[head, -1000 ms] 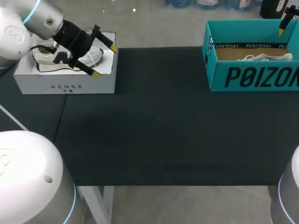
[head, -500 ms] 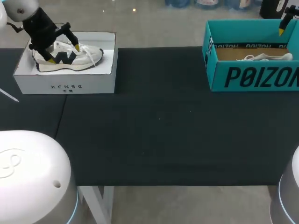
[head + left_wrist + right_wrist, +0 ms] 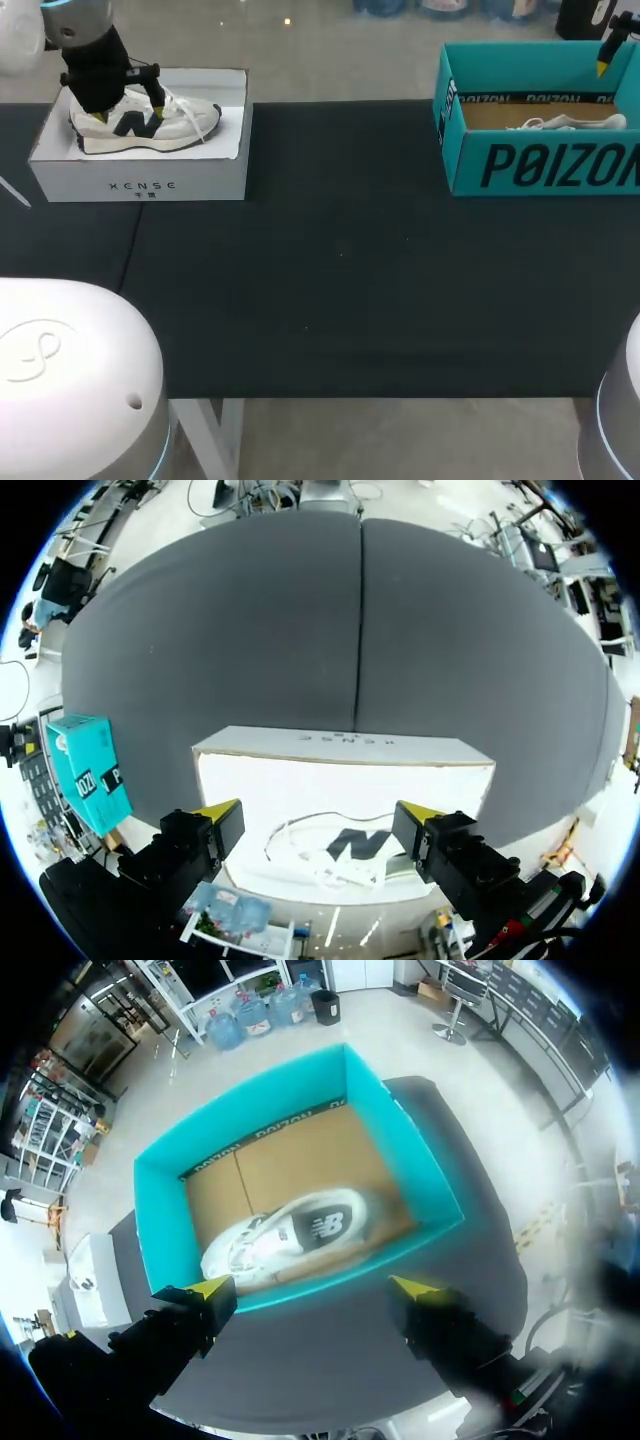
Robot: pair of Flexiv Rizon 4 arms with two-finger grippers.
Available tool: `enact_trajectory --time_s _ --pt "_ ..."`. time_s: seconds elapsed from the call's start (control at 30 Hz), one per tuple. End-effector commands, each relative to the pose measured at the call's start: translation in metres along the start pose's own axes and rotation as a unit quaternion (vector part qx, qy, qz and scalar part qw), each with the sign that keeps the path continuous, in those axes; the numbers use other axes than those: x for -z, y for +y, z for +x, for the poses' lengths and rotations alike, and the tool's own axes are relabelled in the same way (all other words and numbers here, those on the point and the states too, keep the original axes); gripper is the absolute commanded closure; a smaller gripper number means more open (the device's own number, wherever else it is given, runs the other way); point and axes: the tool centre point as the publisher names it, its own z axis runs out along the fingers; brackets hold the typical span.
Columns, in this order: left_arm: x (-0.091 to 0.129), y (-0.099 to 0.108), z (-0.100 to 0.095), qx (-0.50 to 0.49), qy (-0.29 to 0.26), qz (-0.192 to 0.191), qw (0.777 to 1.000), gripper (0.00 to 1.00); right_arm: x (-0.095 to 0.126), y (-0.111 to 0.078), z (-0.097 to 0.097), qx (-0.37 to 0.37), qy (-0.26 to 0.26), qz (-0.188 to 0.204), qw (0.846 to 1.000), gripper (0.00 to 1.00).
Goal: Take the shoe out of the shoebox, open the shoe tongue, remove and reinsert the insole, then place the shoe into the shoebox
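White shoe [image 3: 150,122] lies in its shoebox [image 3: 140,182] at ten o'clock. The left hand [image 3: 320,812] hovers wide above it, and the right hand [image 3: 312,1288] is wide over the teal box [image 3: 160,1222]. Every step seems left to do.

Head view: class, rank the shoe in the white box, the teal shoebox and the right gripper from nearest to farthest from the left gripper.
1. Shoe in the white box: right under the left gripper.
2. Teal shoebox: far across, at the right.
3. Right gripper: beyond it, over its far right corner.
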Motion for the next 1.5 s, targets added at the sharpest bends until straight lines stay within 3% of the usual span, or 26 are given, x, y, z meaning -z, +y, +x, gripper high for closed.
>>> enact_trajectory --time_s 0.03,0.17,0.33,0.57,0.77,0.9,1.13,1.5 --pt "0.003 -0.005 -0.002 0.001 0.018 -0.007 1.0 0.0 0.0 0.0 0.0 0.0 -0.001 0.0 1.0 0.0" --pt "0.003 -0.005 -0.002 0.001 0.018 -0.007 1.0 0.0 0.0 0.0 0.0 0.0 -0.001 0.0 1.0 0.0" --pt "0.006 0.011 0.001 -0.031 0.053 -0.031 0.998 0.0 0.0 0.0 0.0 0.0 -0.001 0.0 1.0 0.0" --pt "-0.01 0.055 0.05 -0.049 0.087 -0.034 0.994 0.0 0.0 0.0 0.0 0.0 -0.001 0.0 1.0 0.0" --pt "-0.03 0.102 0.108 -0.019 0.099 -0.027 0.995 0.0 0.0 0.0 0.0 0.0 -0.001 0.0 1.0 0.0" --pt "-0.043 0.129 0.13 -0.014 0.107 -0.022 0.994 0.0 0.0 0.0 0.0 0.0 -0.001 0.0 1.0 0.0" --pt "-0.065 0.166 0.143 0.009 0.106 0.01 0.994 0.0 0.0 0.0 0.0 0.0 -0.001 0.0 1.0 0.0" --pt "-0.082 0.186 0.16 0.044 0.111 0.045 0.992 0.0 0.0 0.0 0.0 0.0 -0.001 0.0 1.0 0.0"
